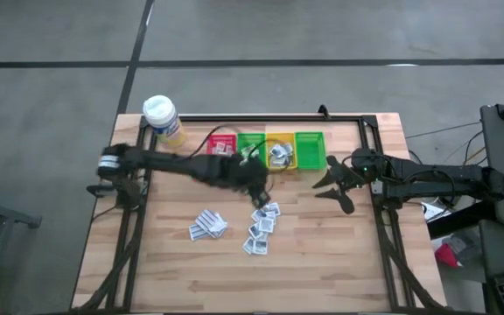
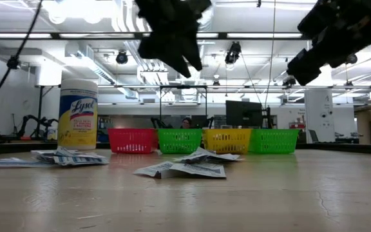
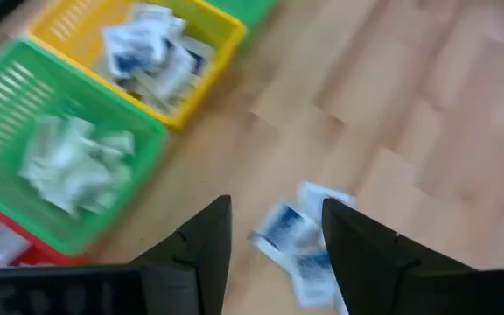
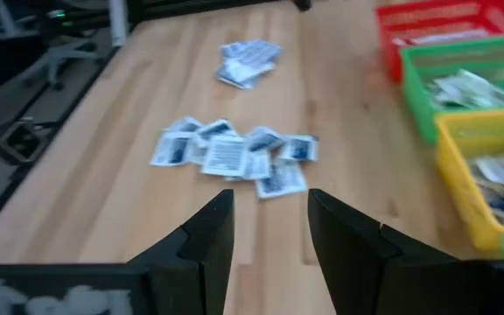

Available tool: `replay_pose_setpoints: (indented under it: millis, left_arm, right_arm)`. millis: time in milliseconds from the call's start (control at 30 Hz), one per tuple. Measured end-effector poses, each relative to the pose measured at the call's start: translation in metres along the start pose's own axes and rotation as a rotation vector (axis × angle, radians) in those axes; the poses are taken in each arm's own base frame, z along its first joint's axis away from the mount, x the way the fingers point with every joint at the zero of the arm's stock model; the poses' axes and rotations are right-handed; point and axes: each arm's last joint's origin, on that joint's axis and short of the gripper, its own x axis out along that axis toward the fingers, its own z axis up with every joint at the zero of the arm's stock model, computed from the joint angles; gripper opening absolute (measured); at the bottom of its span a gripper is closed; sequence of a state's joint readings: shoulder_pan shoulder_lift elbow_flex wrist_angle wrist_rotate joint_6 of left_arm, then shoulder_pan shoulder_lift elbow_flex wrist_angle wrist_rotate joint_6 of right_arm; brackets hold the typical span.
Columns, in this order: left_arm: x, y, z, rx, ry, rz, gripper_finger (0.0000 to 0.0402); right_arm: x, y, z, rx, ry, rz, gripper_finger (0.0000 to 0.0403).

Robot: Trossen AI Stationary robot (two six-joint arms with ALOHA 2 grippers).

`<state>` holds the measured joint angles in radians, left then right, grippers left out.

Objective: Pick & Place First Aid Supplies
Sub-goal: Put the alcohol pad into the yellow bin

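Wooden tabletop carries the loose sachets (image 1: 261, 229) in two heaps mid-table, near the row of bins (image 1: 269, 150) so each trip is short (some packets already lie in the green and yellow bins). Above the nearer heap the left gripper (image 3: 274, 241) hangs open and empty. Beside the bins, the right gripper (image 4: 269, 229) waits, also open and empty.

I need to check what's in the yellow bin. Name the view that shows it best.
The left wrist view: it looks down into the yellow bin at blue-printed sachets. The high view shows them tiny, the right wrist view catches only part of the bin, and the low view sees just its wall.
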<state>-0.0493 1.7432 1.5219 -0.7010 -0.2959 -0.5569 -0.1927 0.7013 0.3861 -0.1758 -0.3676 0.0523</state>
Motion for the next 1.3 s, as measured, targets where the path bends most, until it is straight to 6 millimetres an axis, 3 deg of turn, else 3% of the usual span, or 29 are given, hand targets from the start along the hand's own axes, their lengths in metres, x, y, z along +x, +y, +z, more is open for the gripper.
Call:
replay_pose_setpoints:
  millis: [167, 400, 667, 900, 1067, 1300]
  left_arm:
    - [-0.016, -0.004, -0.050, -0.018, -0.044, -0.087, 0.0172]
    - [-0.035, 0.015, -0.100, -0.124, -0.092, -0.178, 0.0172]
    - [-0.058, 0.039, -0.133, -0.063, -0.216, -0.215, 0.0172]
    - [-0.071, 0.067, -0.160, -0.020, -0.255, -0.220, 0.0172]
    - [-0.078, 0.086, -0.175, 0.009, -0.285, -0.244, 0.0172]
    - [-0.092, 0.107, -0.187, 0.056, -0.363, -0.302, 0.0172]
  right_arm:
    - [0.011, 0.012, 0.013, -0.038, 0.035, 0.064, 0.0146]
    - [0.046, 0.020, 0.038, -0.106, 0.137, 0.058, 0.0146]
    - [0.097, 0.011, 0.066, -0.119, 0.238, -0.064, 0.0146]
    - [0.136, 0.006, 0.090, -0.007, 0.376, -0.117, 0.0146]
    - [0.160, 0.001, 0.096, 0.116, 0.494, -0.156, 0.0146]
    - [0.189, -0.006, 0.096, 0.214, 0.524, -0.186, 0.0146]
